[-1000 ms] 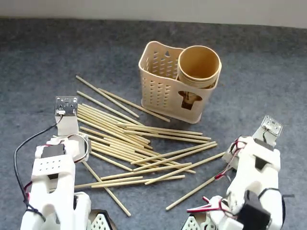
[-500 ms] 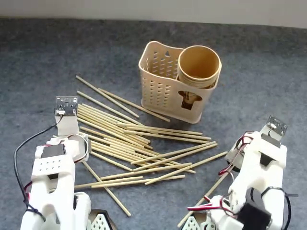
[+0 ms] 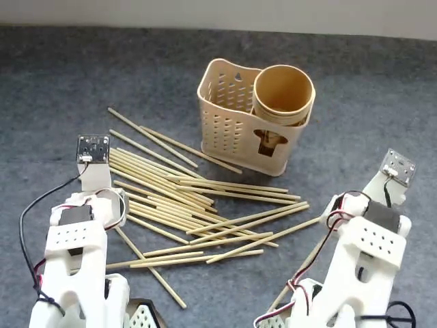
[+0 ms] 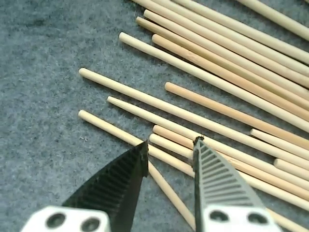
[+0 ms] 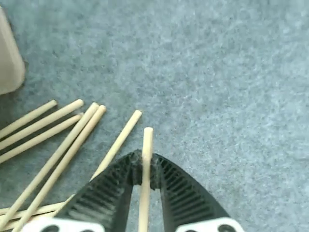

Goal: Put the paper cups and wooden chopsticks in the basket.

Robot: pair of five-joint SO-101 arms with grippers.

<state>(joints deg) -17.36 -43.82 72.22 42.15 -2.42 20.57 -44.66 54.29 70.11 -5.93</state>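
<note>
Fingers of the right gripper (image 5: 143, 165) pinch one chopstick (image 5: 147, 142) at the near right; the left gripper (image 4: 170, 148) hangs parted over the chopstick pile (image 3: 171, 198), near-left of the basket (image 3: 222, 133).

The desk (image 3: 386, 82) lies under a grey covering (image 3: 61, 75) with a short, matted, felt-like nap, mottled all over with lighter and darker flecks. In the high view this covering runs out past the frame at 3, 6 and 9 o'clock. At 12 o'clock it ends in a straight edge, a little darker than the rest. Beyond that edge a pale, plain band (image 3: 218, 9) crosses the whole width, and it is not possible to tell whether it is a wall or bare surface. Both wrist views show the fabric close up: dense, fuzzy fibres with no weave or pattern to be made out.
</note>
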